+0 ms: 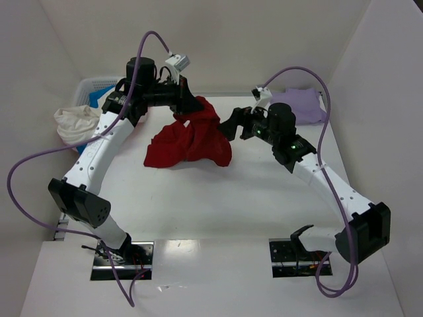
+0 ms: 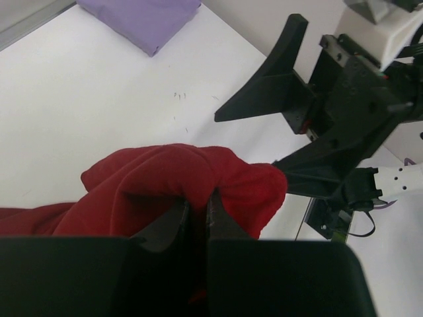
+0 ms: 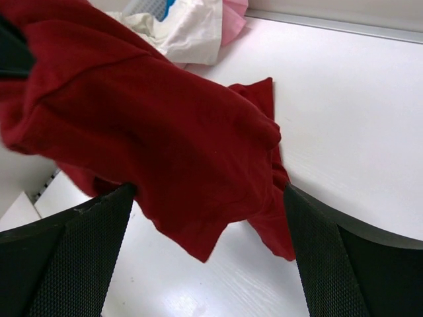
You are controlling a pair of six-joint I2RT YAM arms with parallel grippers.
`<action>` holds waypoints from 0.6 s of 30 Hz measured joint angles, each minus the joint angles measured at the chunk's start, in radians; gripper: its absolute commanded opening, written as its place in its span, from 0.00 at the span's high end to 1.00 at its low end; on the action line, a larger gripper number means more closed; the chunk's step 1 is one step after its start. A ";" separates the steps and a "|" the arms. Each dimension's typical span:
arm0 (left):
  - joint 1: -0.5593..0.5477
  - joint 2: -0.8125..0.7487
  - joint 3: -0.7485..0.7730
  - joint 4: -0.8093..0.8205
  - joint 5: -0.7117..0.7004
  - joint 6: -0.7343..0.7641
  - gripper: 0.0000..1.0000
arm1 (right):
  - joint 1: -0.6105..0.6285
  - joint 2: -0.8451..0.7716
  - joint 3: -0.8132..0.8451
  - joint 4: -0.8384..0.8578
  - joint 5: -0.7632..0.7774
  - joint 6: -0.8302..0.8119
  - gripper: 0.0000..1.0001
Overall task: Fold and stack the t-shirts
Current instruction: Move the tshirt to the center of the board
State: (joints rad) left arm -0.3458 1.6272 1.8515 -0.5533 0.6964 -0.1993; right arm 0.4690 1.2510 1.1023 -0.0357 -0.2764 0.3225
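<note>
A dark red t-shirt (image 1: 188, 140) hangs bunched above the middle of the table, its lower part resting on the surface. My left gripper (image 1: 193, 105) is shut on the shirt's upper edge; in the left wrist view a fold of red cloth (image 2: 188, 168) is pinched between the jaws (image 2: 197, 212). My right gripper (image 1: 231, 125) stands open just to the right of the shirt. In the right wrist view the red cloth (image 3: 152, 119) hangs between its spread fingers (image 3: 208, 198) without being gripped. A folded pale lavender t-shirt (image 1: 301, 105) lies at the back right.
A white lattice basket (image 1: 92, 86) stands at the back left with blue cloth (image 1: 106, 96) inside and a cream-white shirt (image 1: 76, 122) draped over its front. Pink cloth (image 3: 234, 14) shows beside the cream one. White walls close in the table on three sides.
</note>
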 measured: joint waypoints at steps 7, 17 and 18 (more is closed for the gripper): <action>0.000 -0.007 -0.019 0.008 0.013 -0.017 1.00 | 0.026 0.051 0.010 0.036 0.005 -0.019 0.04; 0.000 -0.008 -0.032 0.007 0.008 -0.017 1.00 | 0.075 0.080 0.047 0.056 0.017 -0.021 0.09; 0.000 -0.008 -0.032 0.007 0.012 -0.018 1.00 | 0.075 0.080 0.047 0.062 0.023 -0.018 0.15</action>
State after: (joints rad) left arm -0.3458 1.6196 1.8191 -0.5461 0.7082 -0.2176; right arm 0.5442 1.3308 1.1492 0.0261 -0.2535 0.3046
